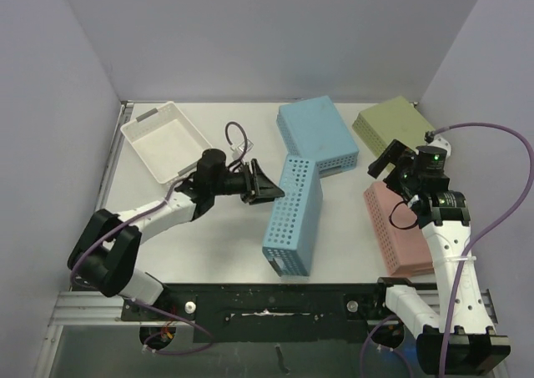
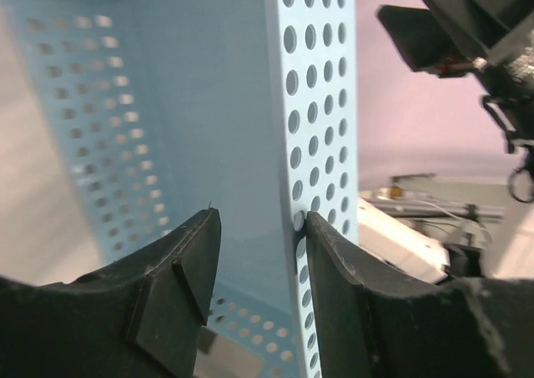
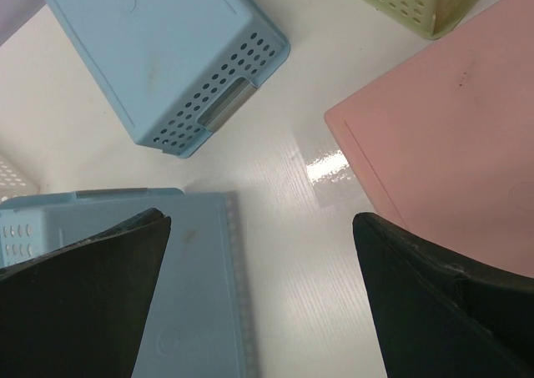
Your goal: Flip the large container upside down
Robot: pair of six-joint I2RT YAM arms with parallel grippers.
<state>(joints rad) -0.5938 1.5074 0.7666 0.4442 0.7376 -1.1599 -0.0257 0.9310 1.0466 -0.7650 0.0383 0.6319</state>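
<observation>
Mid-flip, it seems: the left gripper (image 1: 269, 186) stands half-open astride the 9 o'clock wall of the large container (image 1: 294, 215), clamping nothing; next probably a tip-over toward 9 o'clock.

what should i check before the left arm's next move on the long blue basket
1. Left gripper clear of the long blue basket: not ok, jaws parted but astride its wall, one side touching.
2. Basket fully upside down: not ok, it looks tipped, with the perforated side wall showing from above.
3. Right gripper out of the way: ok, open and apart from it.
4. Gap to the smaller blue basket: cannot tell, their ends look very close.
5. Pink basket clear: ok.
</observation>
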